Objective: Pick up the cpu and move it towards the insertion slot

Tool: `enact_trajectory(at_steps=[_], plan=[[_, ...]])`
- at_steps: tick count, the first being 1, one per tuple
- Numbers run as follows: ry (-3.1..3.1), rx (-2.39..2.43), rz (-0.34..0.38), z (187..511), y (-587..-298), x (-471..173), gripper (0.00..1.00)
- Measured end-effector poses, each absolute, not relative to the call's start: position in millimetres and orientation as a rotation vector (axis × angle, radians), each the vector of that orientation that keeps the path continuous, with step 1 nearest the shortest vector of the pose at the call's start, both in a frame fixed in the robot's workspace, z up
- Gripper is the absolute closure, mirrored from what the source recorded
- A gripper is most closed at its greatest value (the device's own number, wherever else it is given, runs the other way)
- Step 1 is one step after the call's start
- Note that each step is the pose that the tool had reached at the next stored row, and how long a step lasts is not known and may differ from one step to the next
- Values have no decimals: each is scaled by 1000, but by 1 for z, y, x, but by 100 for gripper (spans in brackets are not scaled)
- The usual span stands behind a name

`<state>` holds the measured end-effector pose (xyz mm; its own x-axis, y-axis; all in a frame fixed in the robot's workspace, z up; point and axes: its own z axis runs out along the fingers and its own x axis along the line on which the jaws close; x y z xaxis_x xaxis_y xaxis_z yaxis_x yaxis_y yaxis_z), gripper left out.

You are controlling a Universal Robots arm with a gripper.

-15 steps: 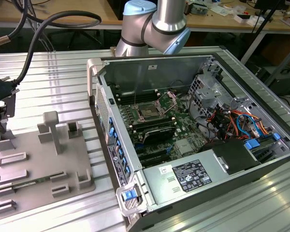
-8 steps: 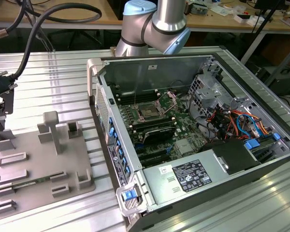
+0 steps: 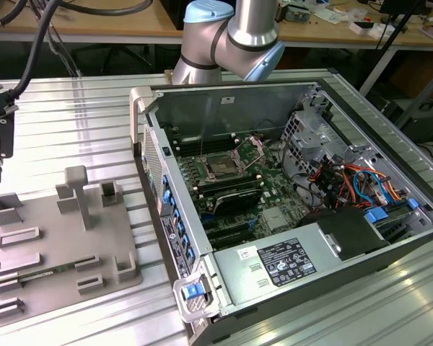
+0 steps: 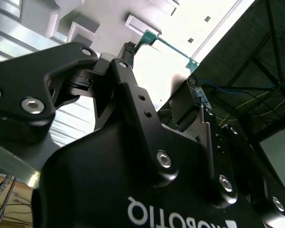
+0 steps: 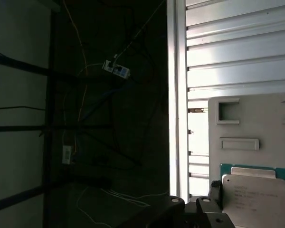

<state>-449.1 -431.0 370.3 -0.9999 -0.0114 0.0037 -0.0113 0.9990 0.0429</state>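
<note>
Robotics/electronics lab. Robot arm (image 3: 231, 36) mounted at a grooved aluminium table (image 3: 79, 122); open computer case (image 3: 148, 101) on it with motherboard (image 3: 231, 187) exposed, grey fixture plate (image 3: 50, 252) just beside. Behind: wooden workbenches (image 3: 94, 25) with clutter, loose cables (image 3: 36, 29) hanging.

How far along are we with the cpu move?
Done: the claw looks closed on the cpu, over the grey fixture tray. In hand: the cpu; lift-off is unclear. Left: the carry, since the claw sits at the exterior view's left, far from the insertion slot inside the open case.
</note>
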Motion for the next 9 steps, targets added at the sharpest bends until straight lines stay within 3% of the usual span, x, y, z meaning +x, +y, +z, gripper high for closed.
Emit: enact_trajectory(at_steps=[9], plan=[[-3137, 18, -68, 391, -431, -449, 45]])
